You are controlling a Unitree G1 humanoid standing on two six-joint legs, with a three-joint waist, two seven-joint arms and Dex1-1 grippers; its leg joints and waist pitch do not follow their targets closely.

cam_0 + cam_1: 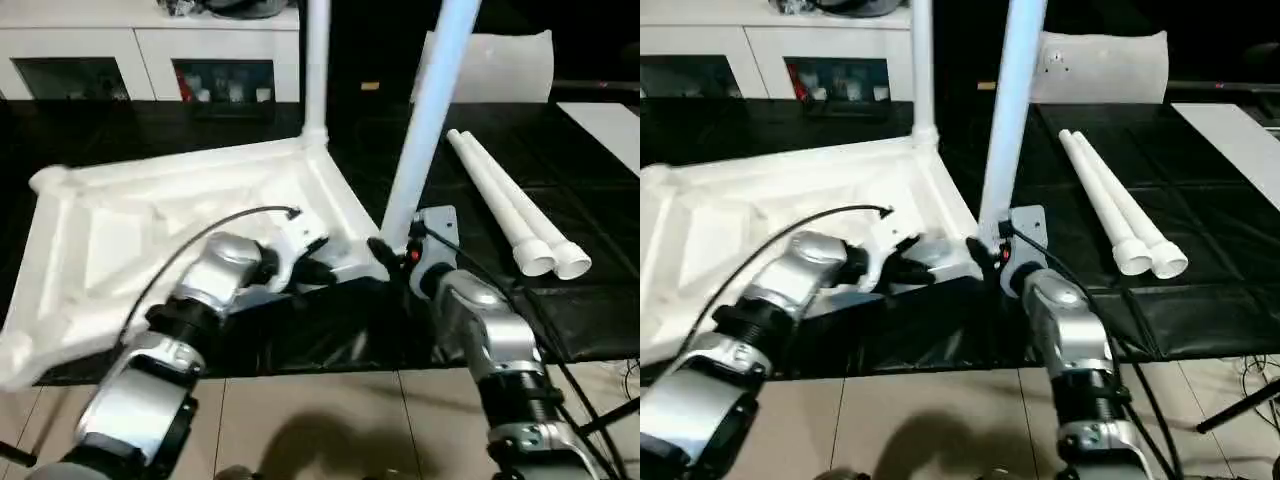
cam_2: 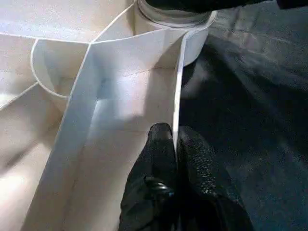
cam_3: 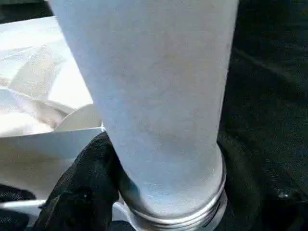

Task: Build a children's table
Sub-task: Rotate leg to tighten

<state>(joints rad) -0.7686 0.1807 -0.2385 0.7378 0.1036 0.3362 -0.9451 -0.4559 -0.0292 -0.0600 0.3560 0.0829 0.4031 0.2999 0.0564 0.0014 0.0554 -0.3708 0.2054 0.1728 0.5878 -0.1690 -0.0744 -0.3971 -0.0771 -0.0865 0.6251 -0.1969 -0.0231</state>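
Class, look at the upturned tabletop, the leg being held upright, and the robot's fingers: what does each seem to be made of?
Tabletop: likely moulded white plastic, thin ribs and a faint sheen.
Held leg: probably the same plastic, smooth and matte, with a ridged, thread-like end in the right wrist view.
Left gripper's fingers: black and finely textured, perhaps rubber or fabric covering; unclear which.

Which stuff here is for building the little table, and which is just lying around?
For the table:
tabletop
leg already standing in the far corner
leg held by the right gripper
two spare legs

Lying around:
white bag
white cabinets
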